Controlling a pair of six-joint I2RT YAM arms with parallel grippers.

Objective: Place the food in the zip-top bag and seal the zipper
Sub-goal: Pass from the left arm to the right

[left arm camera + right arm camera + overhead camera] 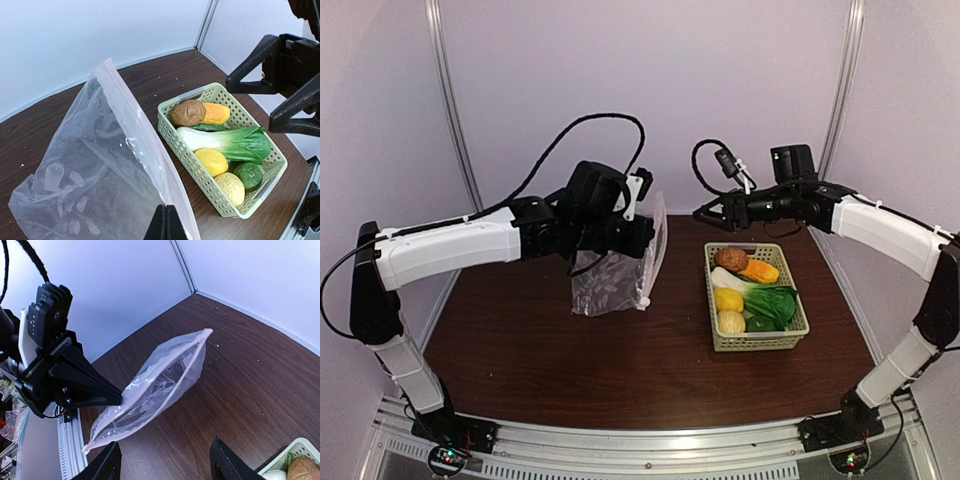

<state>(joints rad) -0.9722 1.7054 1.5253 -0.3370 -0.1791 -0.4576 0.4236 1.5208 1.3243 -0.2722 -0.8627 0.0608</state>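
The clear zip-top bag (pixel 610 278) hangs from my left gripper (pixel 648 236), which is shut on its mouth edge. In the left wrist view the shut fingertips (pixel 166 210) pinch the bag (pixel 90 165) beside the zipper strip (pixel 146 131). The food lies in the pale green basket (pixel 761 343): a brown round piece (pixel 730 258), an orange piece (pixel 760 270), bok choy (pixel 767 297), a lemon, a pale cream round piece and a green pepper (pixel 760 323). My right gripper (pixel 704 213) is open and empty, above the basket's far left corner, facing the bag (pixel 155 385).
The basket (pixel 200 172) stands on the dark wood table, right of the bag. White walls with metal posts close in the back and sides. The left arm's gripper (pixel 100 392) shows in the right wrist view, holding the bag's near end.
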